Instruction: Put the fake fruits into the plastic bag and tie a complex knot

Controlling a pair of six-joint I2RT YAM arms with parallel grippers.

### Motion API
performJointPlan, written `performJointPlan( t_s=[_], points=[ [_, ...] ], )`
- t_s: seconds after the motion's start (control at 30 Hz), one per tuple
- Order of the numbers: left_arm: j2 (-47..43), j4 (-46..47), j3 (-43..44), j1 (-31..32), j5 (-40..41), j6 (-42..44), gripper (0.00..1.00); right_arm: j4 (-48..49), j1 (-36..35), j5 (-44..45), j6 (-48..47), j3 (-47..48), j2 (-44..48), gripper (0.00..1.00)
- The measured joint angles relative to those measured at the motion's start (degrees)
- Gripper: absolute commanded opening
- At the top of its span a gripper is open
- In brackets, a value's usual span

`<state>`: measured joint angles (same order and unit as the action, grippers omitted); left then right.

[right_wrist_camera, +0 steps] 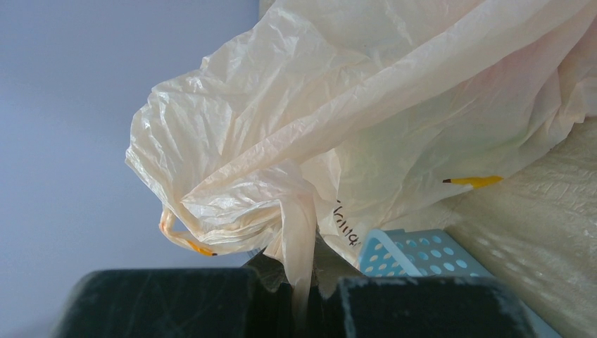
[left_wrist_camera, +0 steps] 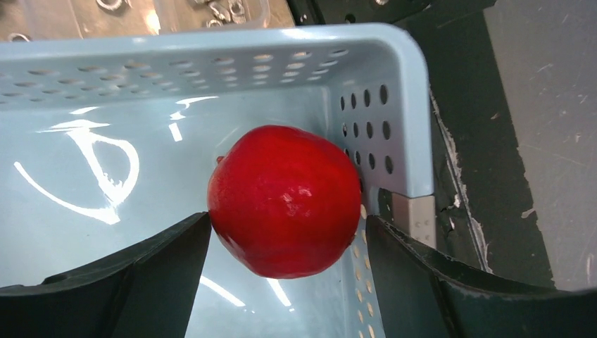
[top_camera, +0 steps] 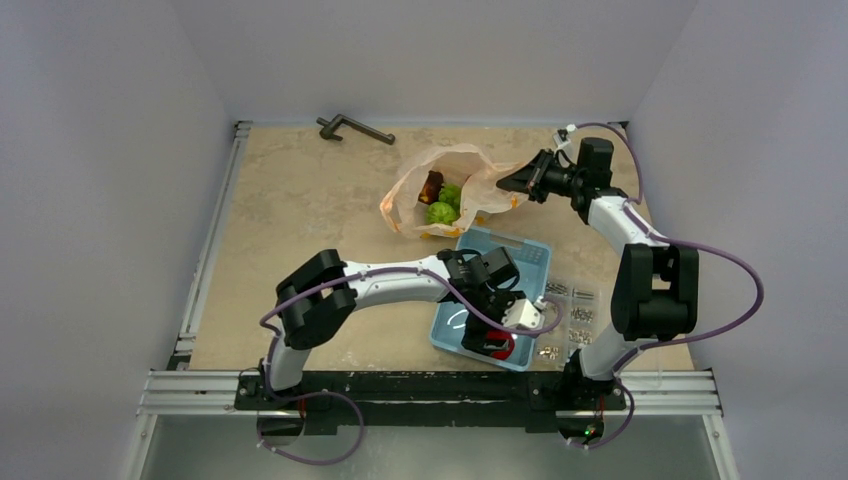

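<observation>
The left fingers [left_wrist_camera: 127, 282] stand wide apart on either side of a red round fruit [left_wrist_camera: 285, 201], one pad just at its skin and the other a sliver off, so nothing is gripped; the fruit rests on the floor of the light-blue perforated basket [left_wrist_camera: 211, 63], tucked into a corner against the holed wall. In the right wrist view the right fingers [right_wrist_camera: 162, 303] are closed tight on a twisted fold of the pale plastic bag [right_wrist_camera: 338, 105], which balloons up crinkled beyond them, with a corner of the basket [right_wrist_camera: 415, 253] beneath it. From above, the bag [top_camera: 470, 170] lies toward the far middle of the counter [top_camera: 300, 210], its mouth gaping left, its right edge pinched by the right fingers [top_camera: 522, 180]. Inside it sit a dark maroon fruit [top_camera: 431, 186] and two green fruits [top_camera: 443, 210]. The basket [top_camera: 530, 255] lies just nearer, and the left fingers [top_camera: 487, 347] dip into its near end around the red fruit [top_camera: 498, 338]. A clear box of metal hardware [top_camera: 572, 305] sits right of the basket; a black L-shaped tool [top_camera: 355, 128] lies at the far edge.
</observation>
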<state>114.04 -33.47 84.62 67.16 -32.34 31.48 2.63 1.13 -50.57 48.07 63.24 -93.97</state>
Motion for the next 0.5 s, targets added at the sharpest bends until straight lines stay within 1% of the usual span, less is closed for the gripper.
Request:
performJointPlan(
  t_s=[0.07,0.13,0.27,0.3,0.33,0.37,0.43,0.5],
  points=[
    [0.66,0.37,-0.24,0.07,0.72,-0.09,0.70,0.00,0.00,0.02,-0.15,0.00,0.00,0.00],
    [1.05,1.22,-0.24,0.04,1.25,-0.50,0.60,0.00,0.00,0.04,-0.17,-0.09,0.00,0.00],
    [1.05,3.04,-0.24,-0.63,2.10,-1.40,0.31,-0.02,0.00,0.09,-0.20,-0.33,0.00,0.00],
    [1.03,3.28,-0.24,-1.16,2.08,-2.01,0.25,-0.02,0.00,0.09,-0.22,-0.33,0.00,0.00],
    [0.83,3.48,-0.24,-1.88,1.97,-2.51,0.21,-0.02,0.00,0.09,-0.26,-0.33,0.00,0.00],
    [0.39,3.52,-0.24,-2.80,1.73,-3.28,0.20,-0.11,0.00,0.09,-0.37,-0.33,0.00,0.00],
    [-1.46,3.32,-0.24,-5.09,0.83,-4.42,0.18,-0.46,0.00,0.11,-0.68,-0.33,0.00,0.00],
    [-5.46,3.04,-0.17,-7.96,-0.17,-5.84,0.17,-0.66,0.00,0.15,-1.03,-0.33,0.00,0.00]
  ],
)
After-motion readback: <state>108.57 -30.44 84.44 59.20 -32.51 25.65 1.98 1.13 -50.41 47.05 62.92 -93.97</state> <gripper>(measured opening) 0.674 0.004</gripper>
